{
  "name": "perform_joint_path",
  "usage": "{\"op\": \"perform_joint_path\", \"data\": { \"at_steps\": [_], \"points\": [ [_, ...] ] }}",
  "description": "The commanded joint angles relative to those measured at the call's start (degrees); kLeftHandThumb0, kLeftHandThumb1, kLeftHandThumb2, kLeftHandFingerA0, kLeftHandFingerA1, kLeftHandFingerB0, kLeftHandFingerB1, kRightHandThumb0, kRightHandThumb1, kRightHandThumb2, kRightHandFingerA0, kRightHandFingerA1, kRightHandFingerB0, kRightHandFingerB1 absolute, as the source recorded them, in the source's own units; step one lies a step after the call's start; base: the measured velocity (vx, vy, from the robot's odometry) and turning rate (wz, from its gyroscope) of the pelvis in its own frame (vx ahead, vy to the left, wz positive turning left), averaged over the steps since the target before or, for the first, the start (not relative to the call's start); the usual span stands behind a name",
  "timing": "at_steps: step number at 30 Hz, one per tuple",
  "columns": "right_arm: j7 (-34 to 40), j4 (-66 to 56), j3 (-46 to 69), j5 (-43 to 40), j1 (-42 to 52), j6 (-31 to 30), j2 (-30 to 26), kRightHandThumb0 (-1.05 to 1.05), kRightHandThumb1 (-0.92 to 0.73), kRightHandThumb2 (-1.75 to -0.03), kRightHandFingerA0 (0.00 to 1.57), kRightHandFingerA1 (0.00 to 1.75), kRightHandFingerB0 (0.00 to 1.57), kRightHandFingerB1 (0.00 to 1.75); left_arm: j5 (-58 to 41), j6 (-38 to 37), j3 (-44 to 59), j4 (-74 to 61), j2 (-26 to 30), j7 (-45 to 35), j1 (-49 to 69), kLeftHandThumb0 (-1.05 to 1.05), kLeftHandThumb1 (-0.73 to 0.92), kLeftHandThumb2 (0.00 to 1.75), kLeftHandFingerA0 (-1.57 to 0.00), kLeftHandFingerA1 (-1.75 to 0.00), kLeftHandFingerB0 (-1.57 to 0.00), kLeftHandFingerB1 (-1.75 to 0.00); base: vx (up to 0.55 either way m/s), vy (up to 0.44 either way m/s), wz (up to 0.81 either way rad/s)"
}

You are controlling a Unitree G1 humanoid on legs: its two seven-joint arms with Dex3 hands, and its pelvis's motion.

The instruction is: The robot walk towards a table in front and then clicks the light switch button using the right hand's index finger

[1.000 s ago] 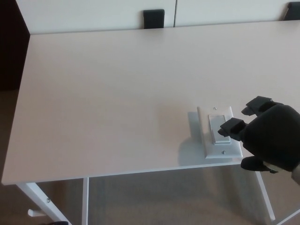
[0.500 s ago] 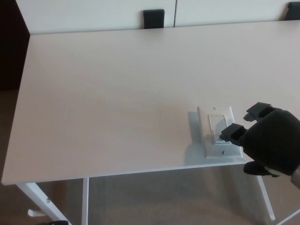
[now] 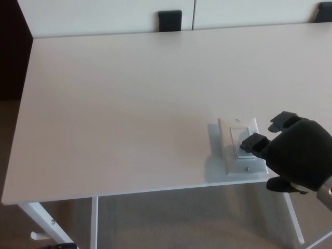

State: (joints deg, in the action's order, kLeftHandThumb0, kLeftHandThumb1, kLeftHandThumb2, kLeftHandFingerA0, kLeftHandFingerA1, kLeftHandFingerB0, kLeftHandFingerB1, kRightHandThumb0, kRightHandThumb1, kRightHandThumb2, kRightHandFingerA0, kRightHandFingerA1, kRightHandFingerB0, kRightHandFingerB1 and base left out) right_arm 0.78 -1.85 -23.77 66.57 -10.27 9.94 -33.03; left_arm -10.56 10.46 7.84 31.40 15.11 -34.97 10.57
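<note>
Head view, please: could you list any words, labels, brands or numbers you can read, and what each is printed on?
None can be read. The white rectangular light switch plate, the pale wooden table and the robot's black right hand show no visible text.

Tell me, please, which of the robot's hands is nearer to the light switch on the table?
The right hand. One of its fingers reaches over the lower right part of the light switch near the table's front edge. The left hand is not in view.
</note>
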Motion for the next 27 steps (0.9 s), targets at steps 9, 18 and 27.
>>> {"op": "perform_joint_path", "data": {
  "at_steps": [9, 18, 27],
  "points": [
    [-0.7, -0.4, -1.8, 1.6, 1.6, -0.3, -1.8, -0.83, -0.49, -0.95, 0.46, 0.58, 0.49, 0.49, -0.9, 1.5, -0.1, 0.0, 1.1, -0.7, -0.5, -0.18, 0.55, 0.56, -0.5, -0.43, -0.36, -0.36, 0.0, 0.0, 0.0],
    [-2.3, -3.9, -1.2, 0.7, 4.8, -0.3, -3.5, -0.76, -0.58, -0.59, 0.49, 0.45, 0.59, 0.38, -0.7, 1.8, -0.3, -0.4, 1.3, -0.2, -0.3, -0.18, 0.56, 0.56, -0.51, -0.42, -0.36, -0.35, 0.0, 0.0, 0.0],
    [0.0, -1.6, -1.0, 0.4, 6.2, 0.4, -4.8, -0.76, -0.57, -0.59, 0.52, 0.43, 0.6, 0.38, -0.9, 1.5, -0.3, 0.1, 1.4, -0.8, -0.8, -0.19, 0.54, 0.56, -0.49, -0.42, -0.34, -0.35, 0.0, 0.0, 0.0]
  ]
}}
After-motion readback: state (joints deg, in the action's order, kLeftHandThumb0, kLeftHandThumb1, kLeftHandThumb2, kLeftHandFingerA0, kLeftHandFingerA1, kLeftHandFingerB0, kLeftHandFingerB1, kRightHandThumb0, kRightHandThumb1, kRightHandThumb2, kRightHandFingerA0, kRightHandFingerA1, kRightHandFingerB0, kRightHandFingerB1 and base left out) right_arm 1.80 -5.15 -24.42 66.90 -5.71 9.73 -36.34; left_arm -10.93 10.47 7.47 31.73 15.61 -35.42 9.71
